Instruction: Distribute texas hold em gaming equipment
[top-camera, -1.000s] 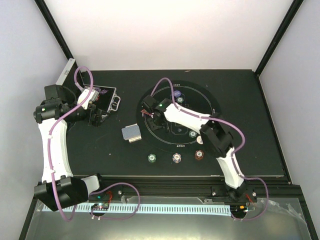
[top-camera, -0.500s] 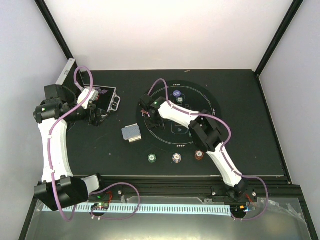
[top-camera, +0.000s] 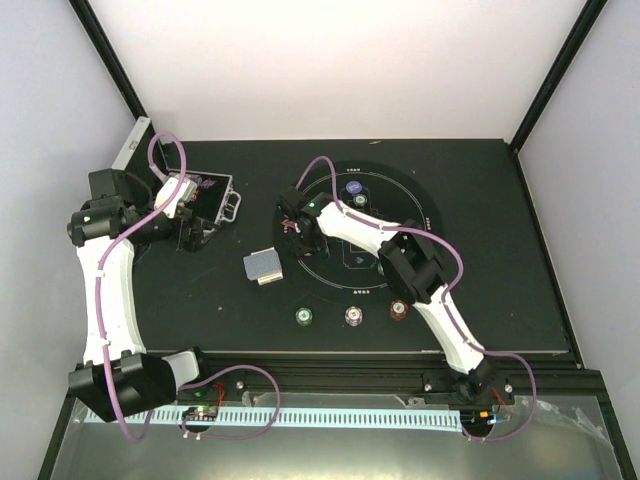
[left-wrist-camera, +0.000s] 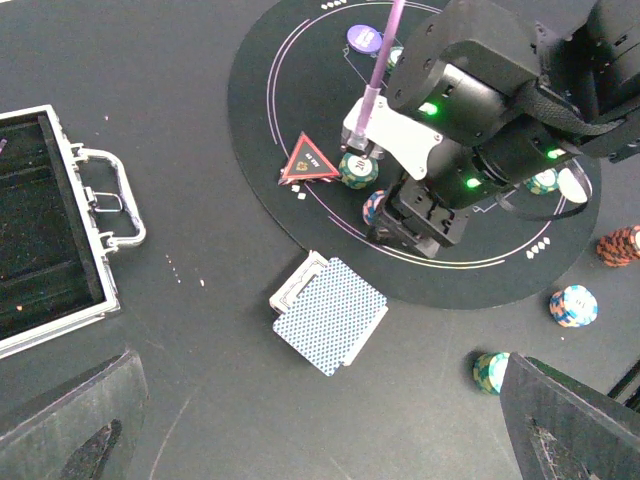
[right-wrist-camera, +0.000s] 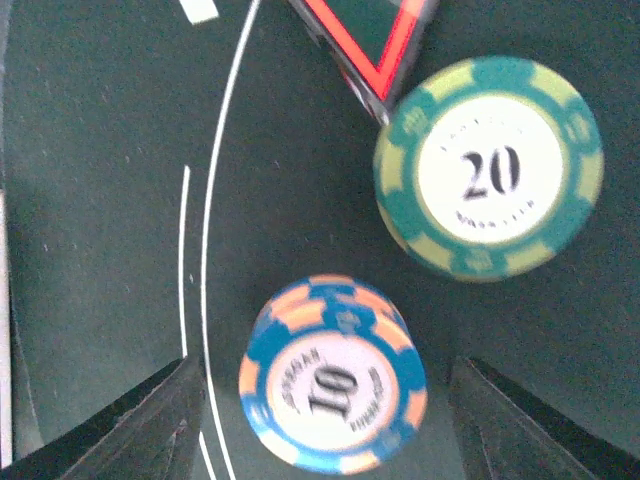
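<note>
My right gripper (top-camera: 300, 228) is low over the left part of the round black mat (top-camera: 425, 215). In the right wrist view it (right-wrist-camera: 325, 405) is open, one finger on each side of a blue-and-orange "10" chip stack (right-wrist-camera: 333, 385) with gaps both sides. A green "20" chip (right-wrist-camera: 490, 165) and the red triangle marker (right-wrist-camera: 380, 35) lie just beyond. The card deck (top-camera: 262, 266), grey-blue back up, lies left of the mat and shows in the left wrist view (left-wrist-camera: 330, 315). My left gripper (top-camera: 190, 235) is open and empty, held high by the case.
The open silver case (top-camera: 205, 195) stands at the back left. Green (top-camera: 304, 316), white (top-camera: 353, 316) and brown-red (top-camera: 398, 311) chip stacks sit in a row in front of the mat. A blue disc (top-camera: 353, 187) lies at the mat's far side.
My right arm has folded lower and its gripper has shifted slightly left toward the mat's left edge. The left arm has not moved.
</note>
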